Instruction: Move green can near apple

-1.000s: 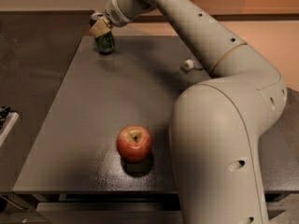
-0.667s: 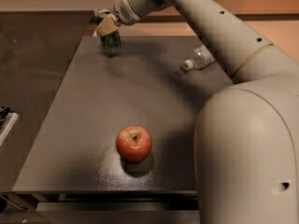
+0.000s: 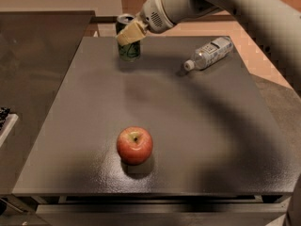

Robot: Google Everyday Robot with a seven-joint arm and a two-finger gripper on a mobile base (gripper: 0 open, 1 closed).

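One green can is held above the far edge of the surface, well apart from the apple. The hand is at its upper side, pinching it. Expect light, slick, dentable metal: grip mid-body, gently.

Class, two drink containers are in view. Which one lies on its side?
The bottle, far right, lies on its side with its white cap toward the middle. The can is held upright above the far edge, in the hand.
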